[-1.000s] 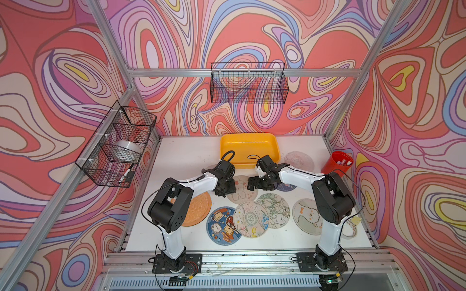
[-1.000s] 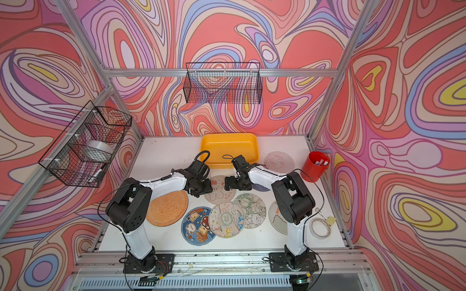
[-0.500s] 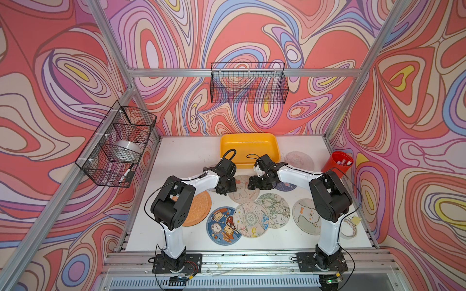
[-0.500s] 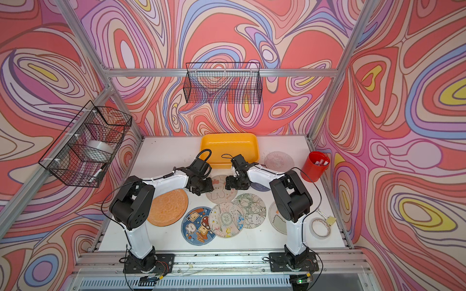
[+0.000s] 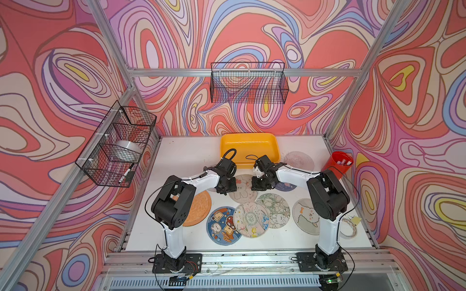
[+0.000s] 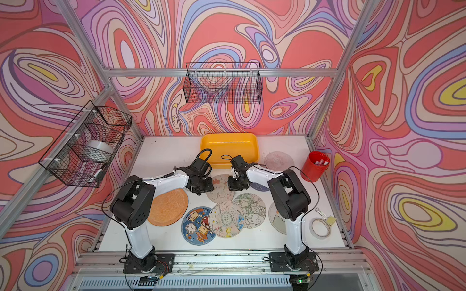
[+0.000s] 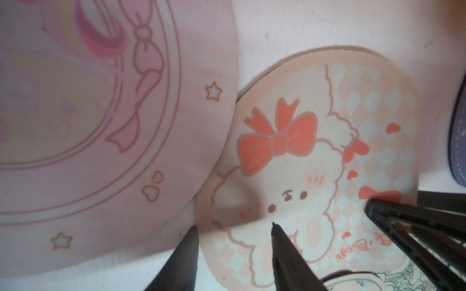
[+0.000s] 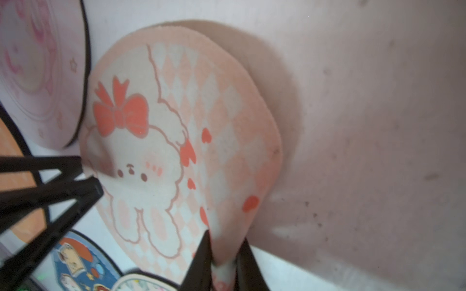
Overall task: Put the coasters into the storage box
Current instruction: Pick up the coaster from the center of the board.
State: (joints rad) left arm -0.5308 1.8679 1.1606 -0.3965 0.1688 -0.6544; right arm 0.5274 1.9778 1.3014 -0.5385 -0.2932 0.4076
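The right fingers (image 8: pixel 199 267) are pinching the rim of the bunny coaster (image 8: pixel 176 126), whose gripped edge curls up off the surface (image 8: pixel 378 126). The left fingers (image 7: pixel 283 252) stand partly spread at the opposite side of that coaster, one tip on its printed face and the other just outside its edge. The yellow storage box (image 5: pixel 249 147) lies just beyond both pairs of fingers; most of the other coasters (image 5: pixel 249 219) lie flat behind them, toward the arm bases.

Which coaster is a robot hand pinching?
The pale bunny coaster with the red bow: the right hand pinches its lifted edge. The other coasters lie flat.
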